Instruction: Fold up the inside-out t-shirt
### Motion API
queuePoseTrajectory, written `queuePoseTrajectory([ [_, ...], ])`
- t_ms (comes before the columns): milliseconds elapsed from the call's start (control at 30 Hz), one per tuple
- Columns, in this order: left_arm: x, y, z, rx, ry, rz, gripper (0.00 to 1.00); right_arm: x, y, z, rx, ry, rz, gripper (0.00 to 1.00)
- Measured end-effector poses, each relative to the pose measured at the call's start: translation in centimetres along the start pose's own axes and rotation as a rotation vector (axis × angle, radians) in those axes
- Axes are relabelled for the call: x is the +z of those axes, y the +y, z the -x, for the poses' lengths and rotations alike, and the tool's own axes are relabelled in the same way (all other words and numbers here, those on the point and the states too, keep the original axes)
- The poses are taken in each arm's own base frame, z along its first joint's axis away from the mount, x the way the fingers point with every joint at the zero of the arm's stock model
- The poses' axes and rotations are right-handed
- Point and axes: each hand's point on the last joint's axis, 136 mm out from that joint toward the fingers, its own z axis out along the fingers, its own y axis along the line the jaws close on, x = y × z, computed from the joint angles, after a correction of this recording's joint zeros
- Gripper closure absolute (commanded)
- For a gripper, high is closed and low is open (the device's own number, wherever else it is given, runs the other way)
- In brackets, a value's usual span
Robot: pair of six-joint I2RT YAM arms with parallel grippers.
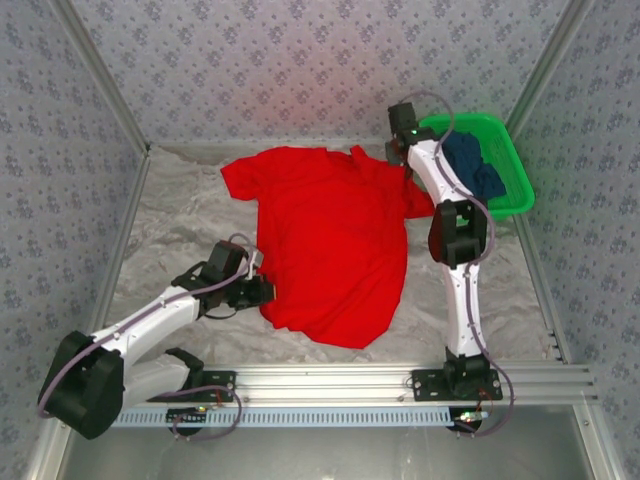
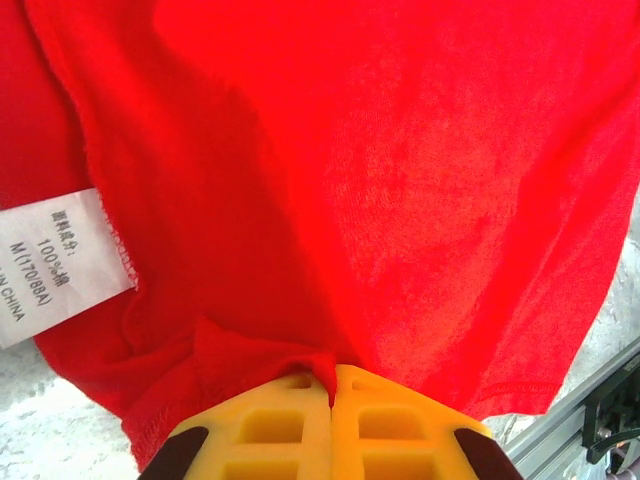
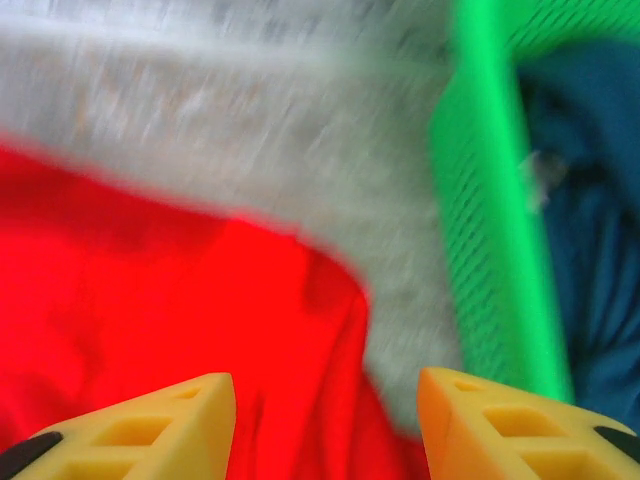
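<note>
The inside-out t-shirt (image 1: 330,235) lies spread on the table, bright red, with its seams showing and a white care label (image 2: 55,262) near the hem. My left gripper (image 1: 266,290) is at the shirt's lower left edge. In the left wrist view its yellow fingers (image 2: 280,425) are pressed together, with the left gripper (image 2: 332,388) shut on a fold of the red cloth. My right gripper (image 1: 398,152) hovers over the shirt's far right corner, beside the basket. In the blurred right wrist view the right gripper (image 3: 325,420) stands open above the t-shirt (image 3: 180,310), with nothing between its fingers.
A green basket (image 1: 515,165) stands at the back right and holds a dark navy garment (image 1: 472,170). It appears close on the right as the green basket (image 3: 490,220) and the navy garment (image 3: 590,210). A grey marble pattern covers the table. An aluminium rail (image 1: 340,382) runs along the near edge.
</note>
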Motion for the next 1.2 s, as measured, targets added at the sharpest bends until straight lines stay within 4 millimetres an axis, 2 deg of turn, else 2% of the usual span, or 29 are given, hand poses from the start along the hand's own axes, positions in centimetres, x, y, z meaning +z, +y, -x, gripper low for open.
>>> queuePoseTrajectory([
  [100, -0.4, 0.3, 0.1, 0.002, -0.020, 0.018, 1.00, -2.6, 4.0, -5.7, -0.055, 0.088, 0.096, 0.48],
  [167, -0.9, 0.2, 0.3, 0.008, -0.042, 0.024, 1.00, -5.0, 6.8, -9.9, -0.073, 0.141, 0.192, 0.49],
  [267, -1.3, 0.1, 0.6, 0.015, -0.067, 0.023, 1.00, -7.4, 9.5, -14.5, -0.050, 0.195, 0.315, 0.53],
  [367, -1.3, 0.3, 0.6, 0.014, -0.067, 0.030, 1.00, -6.7, 10.3, -16.3, 0.007, 0.245, 0.365, 0.55],
  [533, -0.8, 0.8, 0.3, 0.003, -0.047, 0.047, 1.00, -2.4, 10.0, -17.0, 0.076, 0.304, 0.341, 0.59],
  [567, -0.7, 0.9, 0.2, 0.001, -0.041, 0.049, 1.00, -1.6, 9.7, -16.8, 0.086, 0.314, 0.326, 0.60],
  [667, -0.6, 0.9, -0.2, -0.004, -0.019, 0.045, 1.00, -0.5, 9.0, -13.7, 0.114, 0.261, 0.298, 0.61],
  [800, -0.3, 0.8, -1.2, -0.006, 0.014, 0.028, 1.00, 2.3, 8.2, -11.4, 0.132, 0.250, 0.249, 0.61],
  [967, 0.4, 0.1, -2.6, 0.005, 0.064, -0.001, 0.93, 5.2, 8.2, -6.3, 0.143, 0.173, 0.240, 0.60],
  [1067, 0.7, 0.2, -2.9, 0.011, 0.078, 0.006, 0.75, 6.2, 8.4, -3.9, 0.126, 0.126, 0.249, 0.56],
  [1200, -0.4, 1.1, -2.4, 0.041, 0.028, 0.085, 0.53, 5.1, 8.7, -2.9, 0.080, 0.097, 0.265, 0.50],
])
